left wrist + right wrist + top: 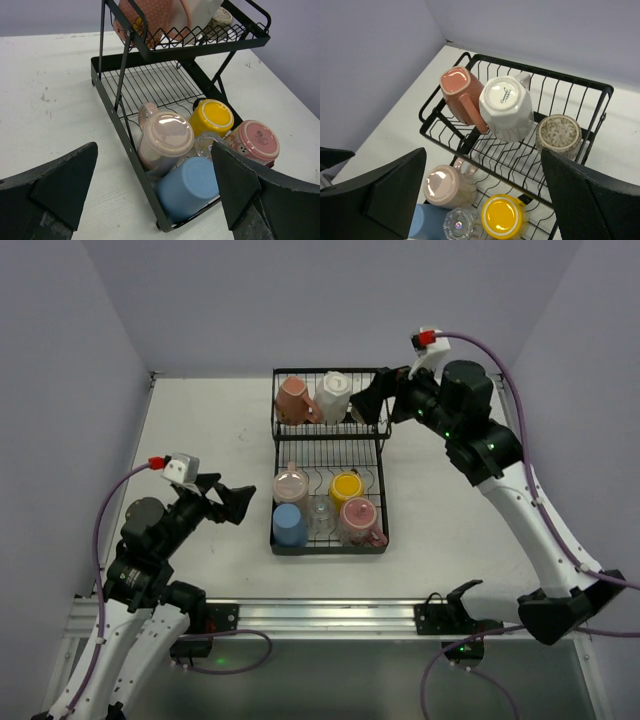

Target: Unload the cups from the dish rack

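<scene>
Currently right hand (372,400), wide open and empty, hovers at the right end of the far upper shelf (555,75) of the dish rack (329,551), nearest the upturned speckled cup (559,134); left hand (232,502), also open and empty, faces the lower-tier blue cup (192,187).

Bare table (210,430) lies open left and right of the dish rack (112,116), giving room at both sides. At the near end of the lower tier, pale pink mug (290,483), blue cup (289,526), clear glass (319,510), yellow cup (347,486) and pink patterned cup (358,521) stand packed with hardly a gap, uncovered from above. The upper shelf (200,48) roofs the far part. On it, salmon mug (462,95), white mug (506,107) and speckled cup (559,134) crowd side by side
</scene>
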`<state>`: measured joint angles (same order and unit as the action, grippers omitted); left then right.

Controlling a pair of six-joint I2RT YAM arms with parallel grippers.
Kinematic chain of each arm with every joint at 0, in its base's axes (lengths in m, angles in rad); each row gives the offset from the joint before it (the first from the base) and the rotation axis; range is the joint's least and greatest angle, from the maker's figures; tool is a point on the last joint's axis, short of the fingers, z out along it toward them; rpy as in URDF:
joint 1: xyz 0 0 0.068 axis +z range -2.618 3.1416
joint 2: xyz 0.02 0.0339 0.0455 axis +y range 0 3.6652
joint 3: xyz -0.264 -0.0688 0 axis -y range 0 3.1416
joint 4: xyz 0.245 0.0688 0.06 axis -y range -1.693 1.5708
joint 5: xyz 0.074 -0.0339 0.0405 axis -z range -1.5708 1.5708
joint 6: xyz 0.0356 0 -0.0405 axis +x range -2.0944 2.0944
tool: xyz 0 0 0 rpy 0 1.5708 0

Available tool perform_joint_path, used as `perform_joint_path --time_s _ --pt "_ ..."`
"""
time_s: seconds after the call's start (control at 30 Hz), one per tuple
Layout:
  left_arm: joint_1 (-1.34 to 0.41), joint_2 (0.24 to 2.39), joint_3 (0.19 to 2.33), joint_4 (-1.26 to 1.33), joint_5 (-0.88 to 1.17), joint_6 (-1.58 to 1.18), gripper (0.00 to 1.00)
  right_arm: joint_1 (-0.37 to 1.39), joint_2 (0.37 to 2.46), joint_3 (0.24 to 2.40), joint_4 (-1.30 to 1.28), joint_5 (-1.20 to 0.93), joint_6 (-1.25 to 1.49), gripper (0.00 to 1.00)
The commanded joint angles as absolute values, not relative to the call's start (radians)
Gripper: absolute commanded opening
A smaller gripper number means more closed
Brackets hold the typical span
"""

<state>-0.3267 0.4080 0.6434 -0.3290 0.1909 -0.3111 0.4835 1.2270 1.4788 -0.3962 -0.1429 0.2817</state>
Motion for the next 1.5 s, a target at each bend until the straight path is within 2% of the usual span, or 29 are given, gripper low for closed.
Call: perform_joint_path --time_s 0.0,0.2,0.4,0.87,0.93,0.97,1.0,1.03,1.13,1.23,1.37,1.47 --pt "-0.321 0.405 0.661 -0.324 0.209 -0.305 1.0 0.503 1.33 1.591 -0.391 -0.115 0.186 0.99" --pt "-0.324 0.416 0.66 -0.319 0.213 -0.304 1.0 0.526 1.554 1.793 -0.465 -0.107 0.126 0.99" --pt "-0.324 0.419 0.658 -0.319 0.216 -0.304 1.0 0.532 1.686 1.864 -0.48 -0.077 0.117 0.99" --pt "-0.322 0.425 0.658 -0.316 0.213 -0.304 1.0 0.568 1.804 1.844 -0.416 0.066 0.117 0.98" --pt "-0.322 0.426 0.658 -0.318 0.213 -0.307 1.0 0.571 1.805 1.838 -0.407 0.072 0.115 0.86" --pt "-0.322 0.426 0.66 -0.318 0.212 -0.307 1.0 0.571 1.804 1.836 -0.402 0.077 0.115 0.76" --pt "-0.322 0.428 0.66 -0.318 0.21 -0.308 1.0 0.574 1.802 1.835 -0.399 0.081 0.118 0.65" --pt "-0.322 0.429 0.661 -0.316 0.209 -0.311 1.0 0.575 1.795 1.83 -0.39 0.087 0.12 0.49" --pt "-0.322 0.434 0.664 -0.305 0.216 -0.322 1.0 0.581 1.737 1.787 -0.316 0.106 0.132 0.33" --pt "-0.322 0.445 0.666 -0.279 0.221 -0.345 1.0 0.583 1.668 1.772 -0.252 0.124 0.164 0.2" --pt "-0.322 0.462 0.707 -0.235 0.27 -0.408 1.0 0.581 1.586 1.752 -0.123 0.15 0.219 0.13" --pt "-0.322 0.483 0.751 -0.175 0.33 -0.474 1.0 0.583 1.545 1.743 -0.062 0.156 0.276 0.12"
